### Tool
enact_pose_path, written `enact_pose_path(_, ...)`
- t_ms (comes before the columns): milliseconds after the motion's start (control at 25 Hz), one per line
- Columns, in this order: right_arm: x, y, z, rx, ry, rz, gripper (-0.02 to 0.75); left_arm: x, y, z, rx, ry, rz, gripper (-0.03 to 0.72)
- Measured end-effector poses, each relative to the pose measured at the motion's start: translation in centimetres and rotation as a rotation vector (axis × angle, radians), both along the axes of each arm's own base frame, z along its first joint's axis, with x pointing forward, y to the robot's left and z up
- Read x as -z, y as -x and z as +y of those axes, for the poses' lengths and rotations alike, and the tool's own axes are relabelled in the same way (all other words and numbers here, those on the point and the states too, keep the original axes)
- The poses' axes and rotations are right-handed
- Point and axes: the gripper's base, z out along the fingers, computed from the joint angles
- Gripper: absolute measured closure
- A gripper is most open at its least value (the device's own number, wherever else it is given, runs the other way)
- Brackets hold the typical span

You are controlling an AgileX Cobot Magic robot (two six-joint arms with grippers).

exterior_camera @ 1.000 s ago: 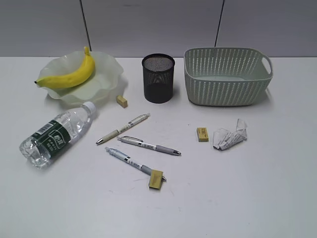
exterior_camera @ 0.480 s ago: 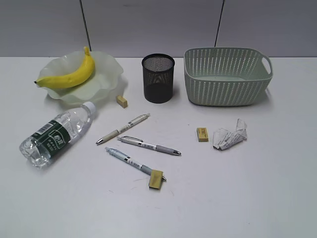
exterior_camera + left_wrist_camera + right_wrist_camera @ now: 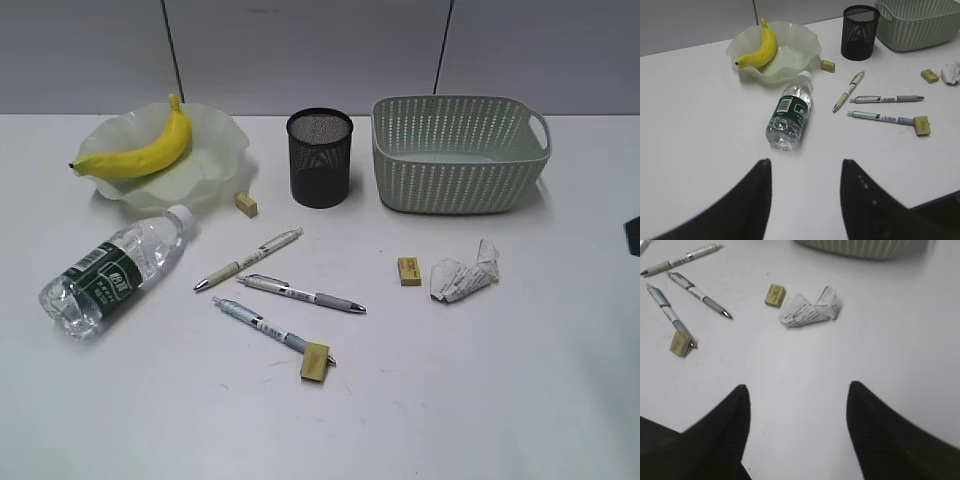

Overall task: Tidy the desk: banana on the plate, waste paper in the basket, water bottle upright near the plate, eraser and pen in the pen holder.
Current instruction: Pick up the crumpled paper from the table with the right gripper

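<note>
on the far left of the large plain white desk point(image 3: 520, 400), the curved bright yellow banana point(image 3: 140, 150) already lies in the pale green translucent plate with the ruffled rim point(image 3: 215, 135), so that step reads as done. just in front of the plate the small clear plastic water bottle with the white cap and dark green label point(image 3: 115, 272) lies on its side, not yet stood up. a small tan eraser block point(image 3: 246, 205) sits beside the plate. toward the middle, three pens point(image 3: 300, 294) lie loose on the desk, a second eraser point(image 3: 315, 362) touching the tip of the nearest one; the black metal mesh pen holder point(image 3: 320, 158) behind them shows nothing inside. a third eraser point(image 3: 408, 271) lies just beside the crumpled white waste paper point(image 3: 462, 277), outside the sage-green perforated basket point(image 3: 460, 152). so, by my reading, four of five jobs remain. the left gripper point(image 3: 805, 197) and the right gripper point(image 3: 797, 427) both stand spread wide above bare desk, holding nothing.
</note>
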Motion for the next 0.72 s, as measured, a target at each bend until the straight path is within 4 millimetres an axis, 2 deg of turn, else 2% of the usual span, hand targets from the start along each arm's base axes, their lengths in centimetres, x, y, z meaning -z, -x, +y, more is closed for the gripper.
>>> enact_pose_path(120,1.3,-3.6,0.5,-0.017,-0.013,0.149,0.139,0.0,0.0,0.0,0.000,0.000,0.000,0.350)
enact_pose_path(200,2.5,-5.9,0.9,-0.026,-0.022,0.255,0.119,0.0,0.0,0.0,0.000,0.000,-0.001,0.350)
enact_pose_path(360,3.9,-9.6,2.2,-0.017,-0.020,0.367,0.113,0.0,0.0,0.0,0.000,0.000,-0.001,0.350)
enact_pose_path(440,4.5,-11.0,3.5,-0.015,0.016,0.400,0.113,0.0,0.0,0.0,0.000,0.000,-0.001,0.350)
enact_pose_path(720,7.3,-15.0,7.2,0.217,0.085,0.557,0.113,0.0,0.0,0.0,0.000,0.001,0.000,0.352)
